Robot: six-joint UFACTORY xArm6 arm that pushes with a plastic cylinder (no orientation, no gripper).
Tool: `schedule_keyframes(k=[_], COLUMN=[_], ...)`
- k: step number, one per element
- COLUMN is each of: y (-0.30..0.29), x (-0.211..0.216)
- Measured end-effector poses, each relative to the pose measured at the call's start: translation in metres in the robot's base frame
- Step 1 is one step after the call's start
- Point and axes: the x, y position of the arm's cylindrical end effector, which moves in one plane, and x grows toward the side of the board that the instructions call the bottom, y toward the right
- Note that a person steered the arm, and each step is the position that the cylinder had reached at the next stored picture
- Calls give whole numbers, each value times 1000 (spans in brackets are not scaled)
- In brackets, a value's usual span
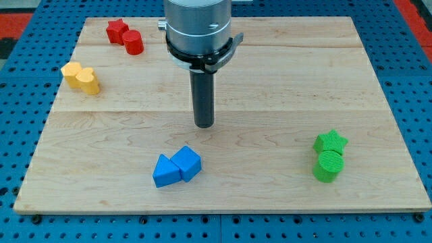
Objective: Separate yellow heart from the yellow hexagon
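Note:
The yellow hexagon (pixel 71 71) and the yellow heart (pixel 88 80) sit touching each other near the board's left edge, the heart at the hexagon's lower right. My tip (pixel 204 125) is at the middle of the board, far to the right of both yellow blocks and touching no block.
A red star (pixel 117 30) and a red cylinder (pixel 133 42) touch at the top left. Two blue blocks (pixel 177 167) lie together below my tip. A green star (pixel 331 142) and a green cylinder (pixel 328 166) sit at the right. The wooden board (pixel 283 81) lies on a blue pegboard.

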Motion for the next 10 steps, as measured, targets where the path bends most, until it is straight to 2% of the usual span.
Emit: schedule_keyframes(k=[4, 5, 6, 7, 8, 9, 10], y=[-27, -70, -149, -266, -275, -277, -244], x=[0, -17, -20, -38, -69, -76, -79])
